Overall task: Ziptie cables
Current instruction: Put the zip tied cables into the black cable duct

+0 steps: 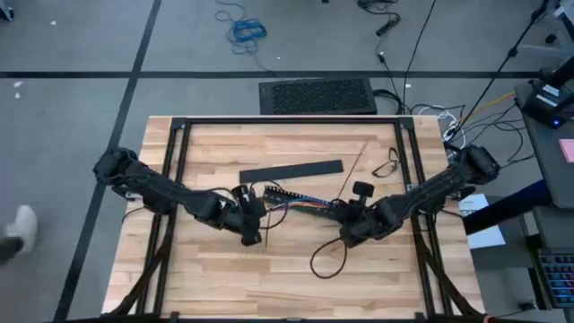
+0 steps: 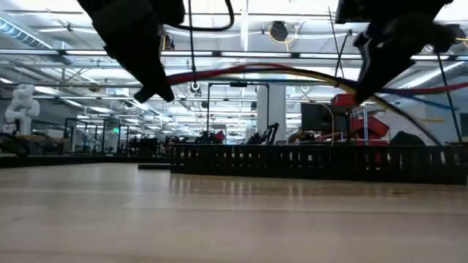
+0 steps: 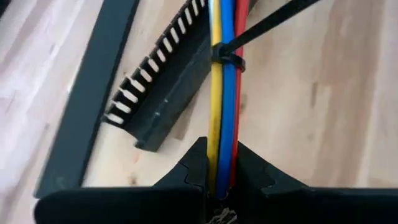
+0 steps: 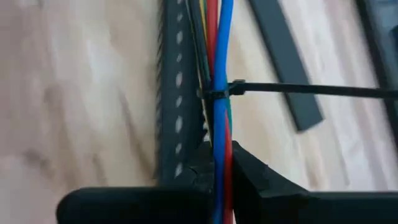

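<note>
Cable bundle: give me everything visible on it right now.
The cables are a tight bundle of thin insulated wires, yellow, blue, red and some green. They are lifted off the table, stretched between the left gripper and the right gripper, each shut on one end. A black ziptie is cinched around them, its tail sticking out sideways. Below lies the slotted black bar.

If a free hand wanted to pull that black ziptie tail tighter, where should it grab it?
Likely along the straight free tail of the ziptie, away from its head on the cables. The tail sticks out sideways, lifted off the table, so closing on its flat faces from above looks easiest. The left tool and right tool each clamp the bundle's ends.
</note>
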